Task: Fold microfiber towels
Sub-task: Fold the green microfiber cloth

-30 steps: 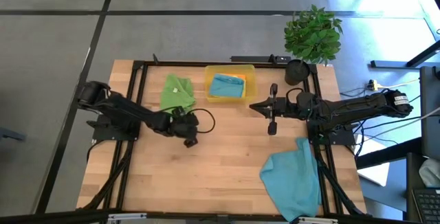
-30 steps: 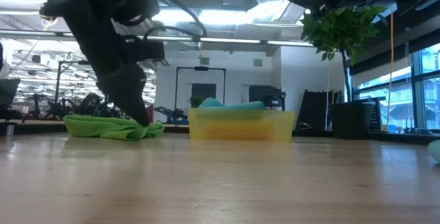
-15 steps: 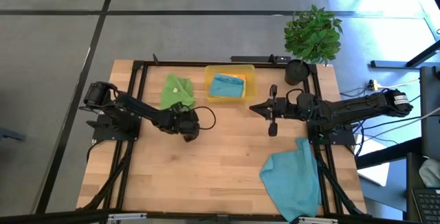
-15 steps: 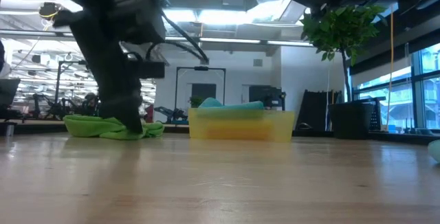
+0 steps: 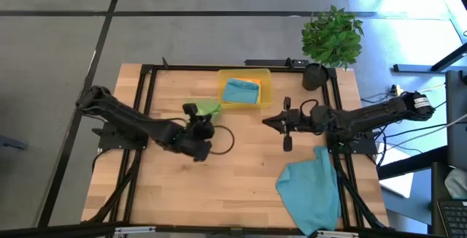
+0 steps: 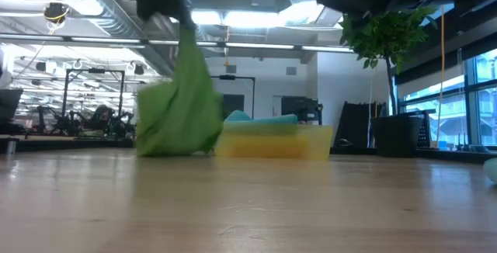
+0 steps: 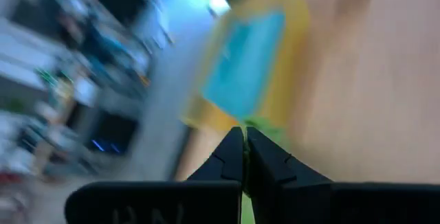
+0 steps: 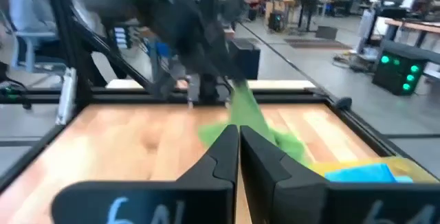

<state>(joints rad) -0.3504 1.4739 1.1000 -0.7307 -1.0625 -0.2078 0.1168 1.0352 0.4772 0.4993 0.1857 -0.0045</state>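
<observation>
Soft green microfiber towel (image 6: 180,105) hangs off my left gripper (image 5: 191,111), pinched by one edge near the tabletop's far middle, just beside the tray. In the low view it droops in a loose bunch with its bottom at or just above the wooden tabletop (image 5: 241,172). The jaws are fully shut on the cloth; the left wrist view shows them pressed together with a sliver of green between them. I judge the edge grip is there so the cloth can drop open and be laid flat for folding.

Translucent yellow plastic tray (image 5: 264,86) sits at the far edge, centre. In it lies a teal-blue microfiber towel (image 5: 241,91) with a bit of an orange towel (image 5: 255,82) showing at one corner; anything deeper I cannot tell.

A second teal-blue microfiber towel (image 5: 311,185) lies rumpled and unfolded on the near right of the tabletop, partly over the frame rail.

My right gripper (image 5: 266,119) waits above the tabletop, right of centre, near the tray, jaws closed on nothing.

Potted green plant (image 5: 332,37) stands at the far right corner, clear of the work.
</observation>
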